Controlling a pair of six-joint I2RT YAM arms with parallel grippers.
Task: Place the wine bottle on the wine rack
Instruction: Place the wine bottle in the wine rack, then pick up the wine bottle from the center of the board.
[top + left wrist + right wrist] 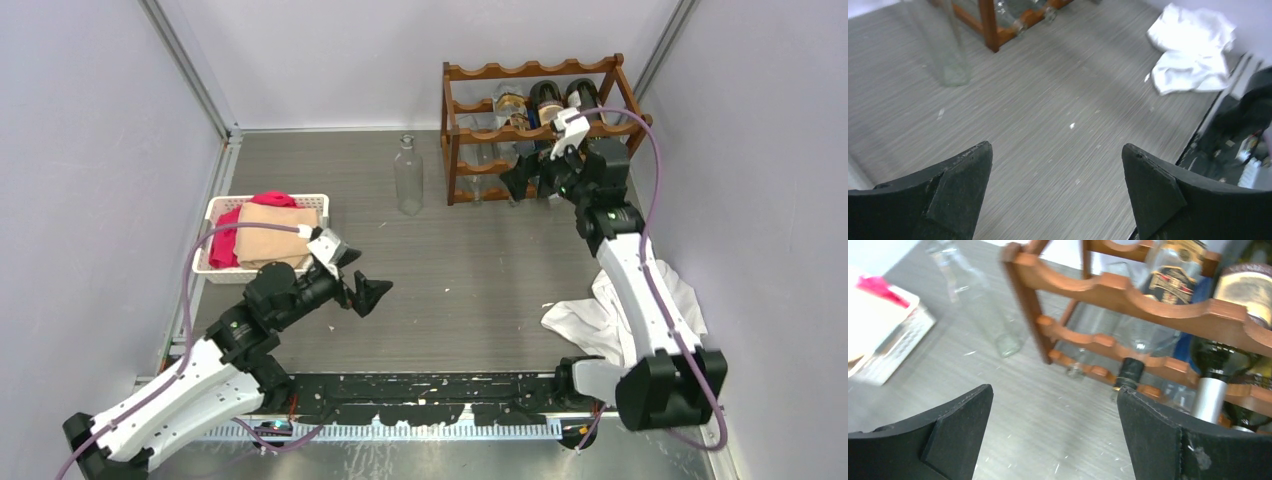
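The right arm (625,265) covers the lower right corner of the wine rack (530,70) and part of the white cloth (570,322). At the left wrist view's upper left, the clear bottle (953,60) is blurred, its top cut off.

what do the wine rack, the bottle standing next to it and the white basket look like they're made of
Wine rack: wood, likely, reddish-brown with a smooth sheen and shaped scalloped rails. Standing bottle: clear glass, probably; the table shows through it. Basket: white plastic by the look, with a latticed wall; too small to be sure.
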